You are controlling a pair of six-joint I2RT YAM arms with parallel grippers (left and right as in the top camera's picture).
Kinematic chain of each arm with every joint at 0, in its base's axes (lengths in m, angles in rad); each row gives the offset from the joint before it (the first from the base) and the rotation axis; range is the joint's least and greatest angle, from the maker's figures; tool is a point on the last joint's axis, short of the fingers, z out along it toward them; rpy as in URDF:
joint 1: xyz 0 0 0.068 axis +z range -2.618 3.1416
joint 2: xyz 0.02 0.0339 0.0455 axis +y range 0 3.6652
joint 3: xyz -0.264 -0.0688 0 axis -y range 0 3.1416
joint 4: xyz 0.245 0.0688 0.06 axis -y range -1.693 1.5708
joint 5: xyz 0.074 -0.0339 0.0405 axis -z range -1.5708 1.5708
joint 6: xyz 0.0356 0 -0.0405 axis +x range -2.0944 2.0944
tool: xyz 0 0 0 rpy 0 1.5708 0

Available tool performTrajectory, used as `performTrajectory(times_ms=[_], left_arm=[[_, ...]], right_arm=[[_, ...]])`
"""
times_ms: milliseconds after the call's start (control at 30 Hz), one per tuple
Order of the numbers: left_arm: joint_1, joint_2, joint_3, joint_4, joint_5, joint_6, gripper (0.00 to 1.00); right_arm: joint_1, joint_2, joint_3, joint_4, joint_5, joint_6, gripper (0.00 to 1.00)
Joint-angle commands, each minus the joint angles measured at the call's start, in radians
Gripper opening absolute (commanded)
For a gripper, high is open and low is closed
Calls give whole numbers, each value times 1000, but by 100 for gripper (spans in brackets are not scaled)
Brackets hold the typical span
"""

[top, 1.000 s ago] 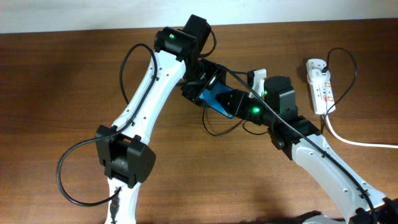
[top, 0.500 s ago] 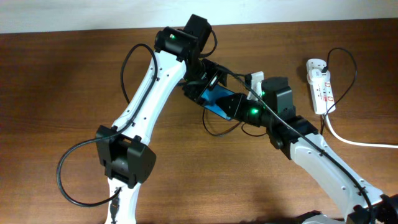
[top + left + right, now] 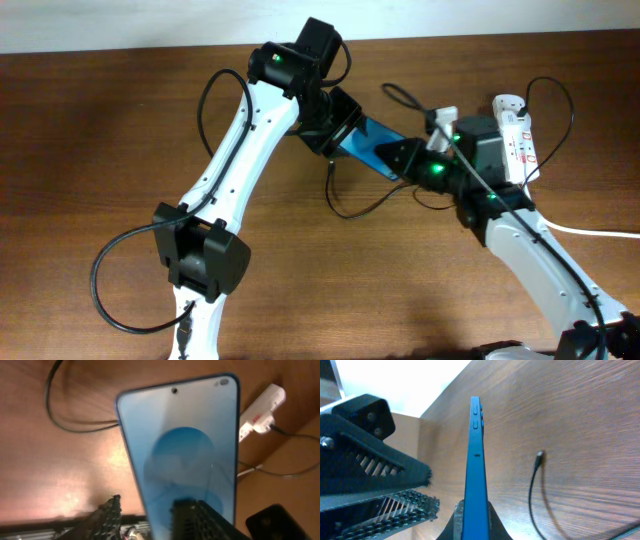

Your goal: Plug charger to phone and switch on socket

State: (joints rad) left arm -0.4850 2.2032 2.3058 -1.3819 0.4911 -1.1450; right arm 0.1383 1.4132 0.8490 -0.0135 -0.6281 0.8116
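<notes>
The right end effector point(image 3: 402, 158) is clamped on the lower end of the phone point(image 3: 372, 143) and holds it above the wooden worktop point(image 3: 100, 120). In the right wrist view the phone stands edge-on, rising from between the closed fingers, with its side buttons near the top.

The left end effector point(image 3: 343, 123) sits at the opposite end of the phone. Its fingers point(image 3: 112, 515) are apart, and the one seen clearly stands off the phone's edge.

In the left wrist view the screen is bright blue with a darker round shape and a punch-hole camera at the top. No text can be read on it.

The charger point(image 3: 532, 485) lies loose on the worktop under the phone. Its plug tip point(image 3: 539, 455) is free, apart from the phone.

The socket point(image 3: 513, 135), a white power strip, lies near the right edge beside the right arm. It carries red marks; its lettering is too small to read. Its thick white cord point(image 3: 580, 230) runs off to the right
</notes>
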Motion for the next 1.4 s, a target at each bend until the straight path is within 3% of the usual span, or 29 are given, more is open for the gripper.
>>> performTrajectory(times_ms=[0,100,233,400,533,667,800,967,1067,1367], left_arm=[[7,-4,6,64,76,290,59],[55,-4,6,100,194,472,72],[175,-4,6,98,424,761,79],[284,-4,6,59,554,902,93],[303,-4,6,16,552,1009,100],[303,-4,6,19,509,1004,99],[303,-4,6,24,507,1036,99],[302,-4,6,28,512,1094,99],[302,-4,2,32,564,1143,99],[305,-4,-2,62,658,1146,99]], right_arm=[[-82,-26,21,12,-120,-10,4],[-158,-69,21,-24,-193,-23,4],[-225,-200,21,-182,-218,-122,4],[-227,-398,21,-406,-215,-184,4],[-226,-500,21,-515,-214,-213,4],[-224,-490,21,-474,-118,-125,4],[-224,-433,21,-324,-150,3,4],[-224,-422,21,-191,-229,37,4],[-224,-422,21,-163,-210,124,4],[-221,-301,21,188,-165,453,4]])
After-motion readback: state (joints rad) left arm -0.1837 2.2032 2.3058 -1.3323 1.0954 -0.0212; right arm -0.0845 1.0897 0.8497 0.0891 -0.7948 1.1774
